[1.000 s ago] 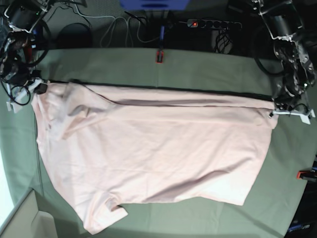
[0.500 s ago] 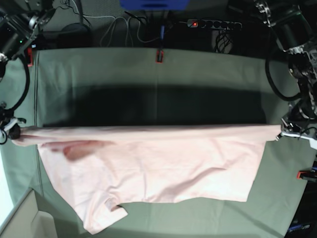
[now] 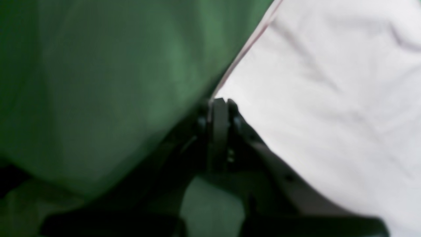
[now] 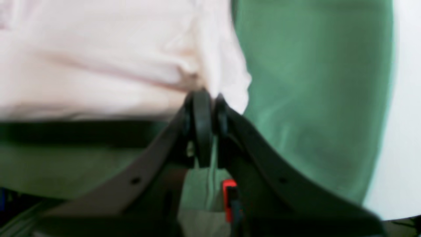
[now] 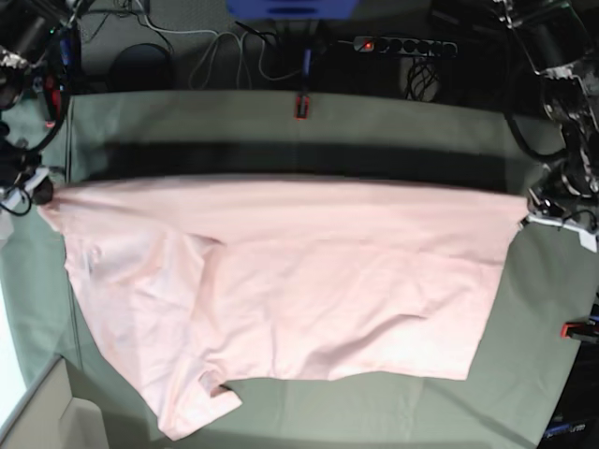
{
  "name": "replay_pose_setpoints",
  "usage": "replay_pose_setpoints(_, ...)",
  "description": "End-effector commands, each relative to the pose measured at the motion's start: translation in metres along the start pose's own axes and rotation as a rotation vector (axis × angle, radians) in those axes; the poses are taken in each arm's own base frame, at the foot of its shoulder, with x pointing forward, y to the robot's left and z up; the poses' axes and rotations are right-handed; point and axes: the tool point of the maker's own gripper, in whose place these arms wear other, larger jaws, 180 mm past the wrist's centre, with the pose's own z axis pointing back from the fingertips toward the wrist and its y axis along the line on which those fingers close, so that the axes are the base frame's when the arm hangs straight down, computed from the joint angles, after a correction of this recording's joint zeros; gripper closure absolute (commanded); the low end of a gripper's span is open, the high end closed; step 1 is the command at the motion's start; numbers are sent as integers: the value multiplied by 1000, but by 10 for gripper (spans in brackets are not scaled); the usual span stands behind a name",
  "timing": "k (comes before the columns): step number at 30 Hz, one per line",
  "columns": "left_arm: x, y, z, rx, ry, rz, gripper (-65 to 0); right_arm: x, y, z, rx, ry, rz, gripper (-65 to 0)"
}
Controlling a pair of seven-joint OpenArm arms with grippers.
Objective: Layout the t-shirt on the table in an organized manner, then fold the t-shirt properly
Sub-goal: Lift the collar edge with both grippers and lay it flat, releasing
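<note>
The grey-green table (image 5: pixel 393 131) bears the spread pink t-shirt (image 5: pixel 309 281).

Soft matt cotton t-shirt (image 5: pixel 299 281) lies on smooth matt cloth table (image 5: pixel 393 126).

I read no text, label, brand or number anywhere; t-shirt (image 5: pixel 281 281) shows plain pink side, table (image 5: pixel 374 131) cloth unmarked.

Green cloth-covered table (image 5: pixel 393 122) with a pale pink t-shirt (image 5: pixel 299 281) spread across it.
The shirt's far edge is lifted off the cloth at both corners; a red clamp (image 5: pixel 300 105) is fixed at the far edge, another (image 5: pixel 576 329) at the right.
</note>
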Motion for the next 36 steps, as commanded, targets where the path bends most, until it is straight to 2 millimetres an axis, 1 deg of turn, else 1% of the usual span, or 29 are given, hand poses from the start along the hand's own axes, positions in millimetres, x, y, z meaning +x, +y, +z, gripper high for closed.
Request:
replay_pose_setpoints(1,19,6,6,20,-58,-10,0,3,-12,9,-34,-16,20,0)
replay_pose_setpoints(4,3,17,7,40,-27,-17,0,-24,-6,8,-21,20,6,0)
replay_pose_setpoints(8,-18,31,8,69,18,-26,0,-46,-6,11,-22,29,3,0)
replay_pose_setpoints(9,-24,37,10,81,29,-23,0,-52,-7,13,-23,32,3,0)
replay_pose_setpoints(12,-32,58,17,118,34,13,0,-63,-7,16,-25,29,2,0)
replay_pose_setpoints(16,-40,73,27,147,36,21,0,-69,-8,19,-27,12,2,0)
replay_pose_setpoints(18,-42,74,30,149,35,11,0,-73,-8,20,-28,14,2,0)
replay_pose_setpoints(20,-49,70,33,143,37,10,0,-74,-8,20,-25,8,1,0)
replay_pose_setpoints(22,-54,67,35,140,39,8,0,-80,-4,19,-20,11,-10,0)
replay_pose_setpoints(24,-60,65,35,135,46,16,0,-79,-1,19,-16,-3,-10,0)
replay_pose_setpoints(28,-70,59,32,121,62,39,0,-84,2,17,-9,5,-25,0)
replay_pose_setpoints(30,-72,58,32,119,66,43,0,-87,2,18,-9,10,-25,0)
replay_pose_setpoints(31,-73,58,32,118,67,44,0,-87,2,18,-10,9,-23,-15)
replay_pose_setpoints(32,-72,58,32,119,66,45,0,-88,1,19,-13,9,-23,-44)
replay_pose_setpoints(36,-72,58,33,118,75,31,-2,-89,1,20,-14,11,-23,-179)
